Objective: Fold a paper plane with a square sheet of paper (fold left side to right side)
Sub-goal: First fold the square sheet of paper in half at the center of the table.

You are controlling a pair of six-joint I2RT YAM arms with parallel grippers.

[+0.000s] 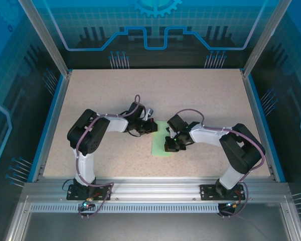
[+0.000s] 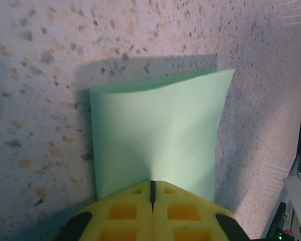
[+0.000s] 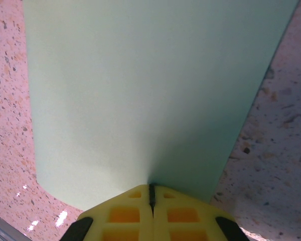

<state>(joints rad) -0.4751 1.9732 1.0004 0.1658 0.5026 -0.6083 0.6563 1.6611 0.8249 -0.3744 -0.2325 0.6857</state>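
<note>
Near the middle of the table (image 1: 205, 95), in the overhead view, the square sheet of paper (image 1: 162, 144) shows as a narrow pale green strip between the two wrists. The left gripper (image 1: 151, 125) is at its far end and the right gripper (image 1: 169, 146) at its right edge. The arms hide too much to say whether the sheet is doubled over.

In the left wrist view, the left gripper (image 2: 152, 190) has its yellow fingers (image 2: 125, 211) shut and pressed on top of the sheet, near its far end. The paper bows and casts a shadow on the speckled top.

In the right wrist view, the right gripper (image 3: 151, 193) likewise presses on the sheet's (image 3: 140, 90) edge, and the paper spreads away above the table.
</note>
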